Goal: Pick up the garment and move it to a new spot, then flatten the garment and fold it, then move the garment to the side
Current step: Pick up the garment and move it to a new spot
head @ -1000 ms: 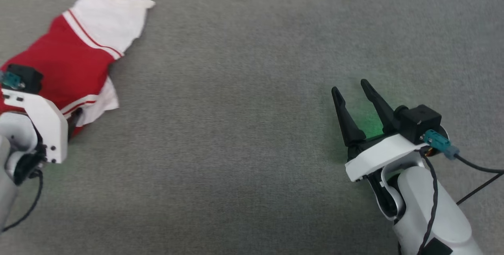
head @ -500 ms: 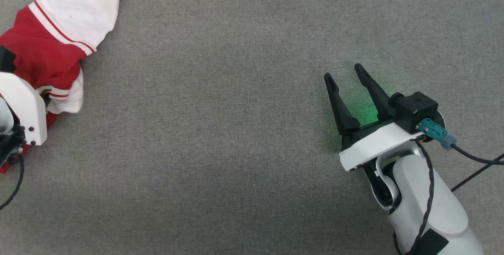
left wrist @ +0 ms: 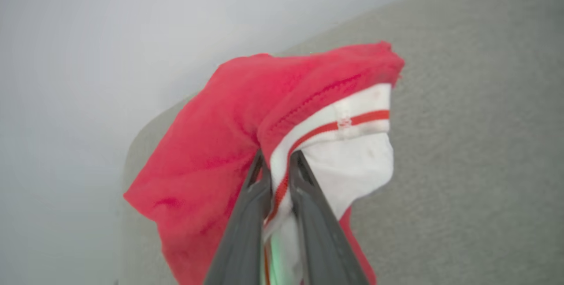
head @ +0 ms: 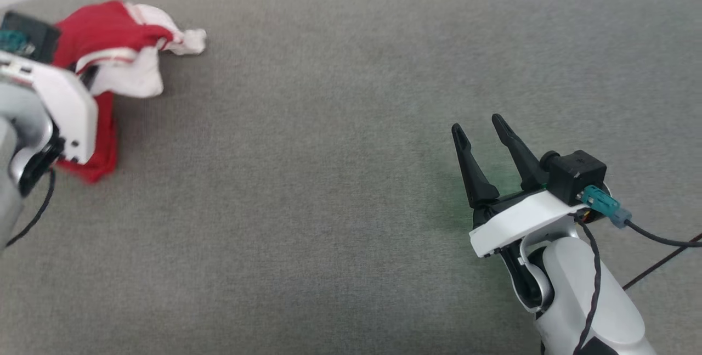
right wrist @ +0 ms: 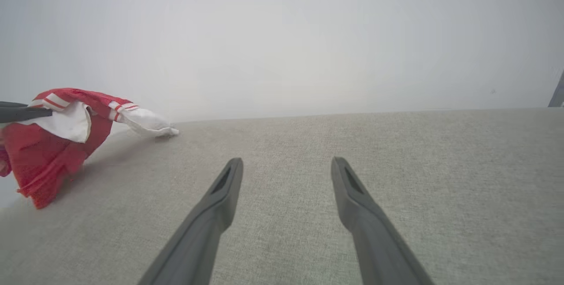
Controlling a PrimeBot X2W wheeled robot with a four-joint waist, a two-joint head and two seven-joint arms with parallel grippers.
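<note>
Head view: R gripper [head: 476, 123] nearest, jaws spread wide, empty, over grey surface [head: 329, 179]. Far L, garment [head: 104, 28] hangs bunched from L gripper [left wrist: 277, 157], pinched tight on striped sleeve seam; white sleeve tip rests on surface.

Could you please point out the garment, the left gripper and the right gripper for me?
garment [head: 104, 30]: head view, red body.
left gripper [left wrist: 277, 158]: left wrist view, between fingertips.
right gripper [head: 477, 124]: head view, between fingertips.
</note>
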